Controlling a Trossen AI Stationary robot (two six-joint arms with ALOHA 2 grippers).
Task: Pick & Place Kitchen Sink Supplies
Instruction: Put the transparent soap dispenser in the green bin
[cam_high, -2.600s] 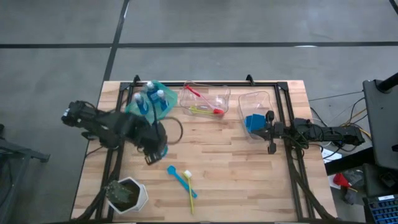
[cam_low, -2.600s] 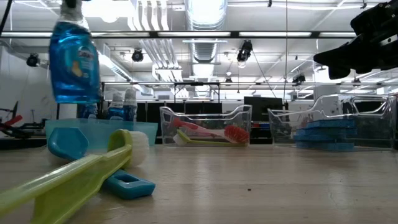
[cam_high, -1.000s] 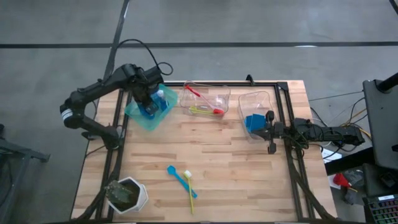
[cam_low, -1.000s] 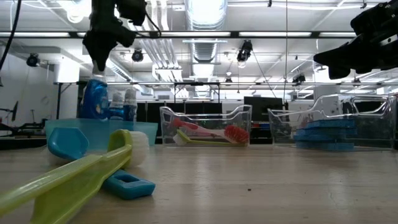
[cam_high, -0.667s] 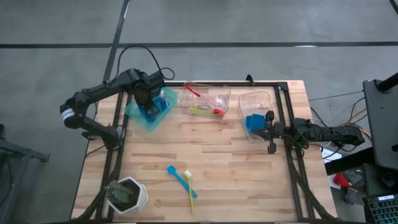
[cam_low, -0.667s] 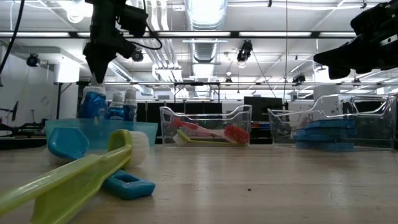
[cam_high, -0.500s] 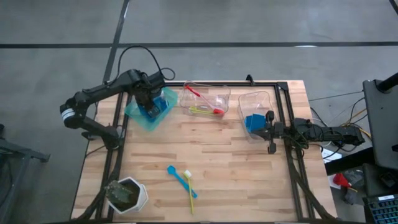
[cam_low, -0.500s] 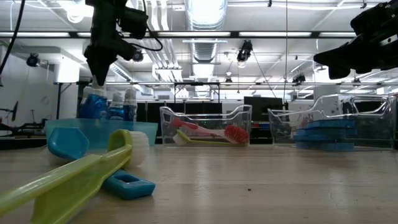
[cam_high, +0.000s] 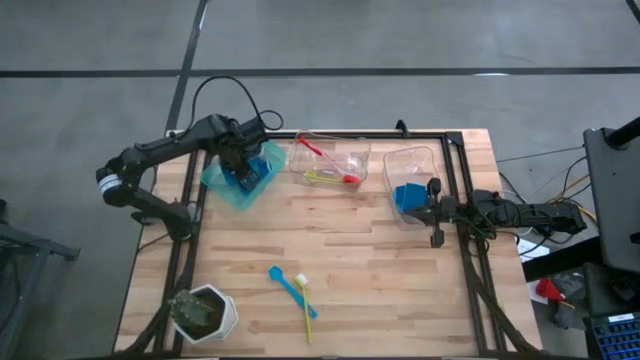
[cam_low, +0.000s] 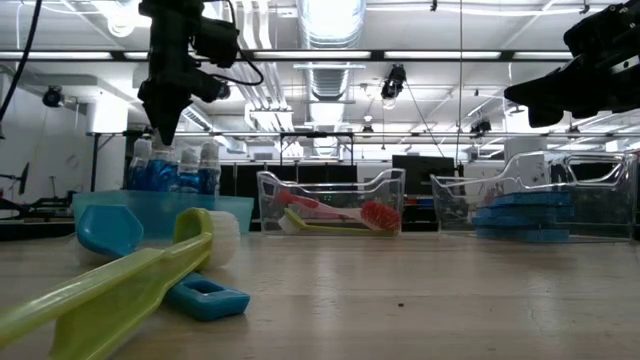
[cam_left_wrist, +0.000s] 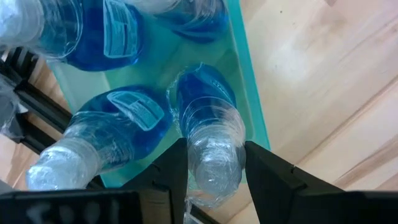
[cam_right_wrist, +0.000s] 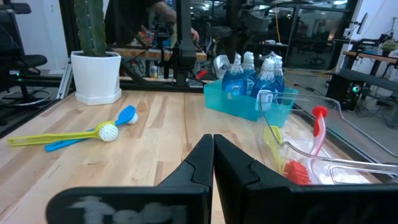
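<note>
The bottle of blue liquid is clear thin plastic, liquid-filled so bottom-heavy for its size, smooth and likely slippery, and it would squash under a hard pinch; best hold is the narrow neck under the white cap, where it is stiff. It stands upright inside the teal bin at about 10 o'clock on the table, packed against other bottles. The left gripper hangs straight above it; the left wrist view shows the cap end sitting between the two fingers, jaws part-spread around it, and whether the pads touch the plastic I cannot tell, looks like letting go. The right gripper waits at about 3 o'clock beside the clear bin holding the blue sponge, jaws pressed together on nothing. Teal brush and yellow-green brush lie loose on the table at about 6 o'clock, not yet binned.
</note>
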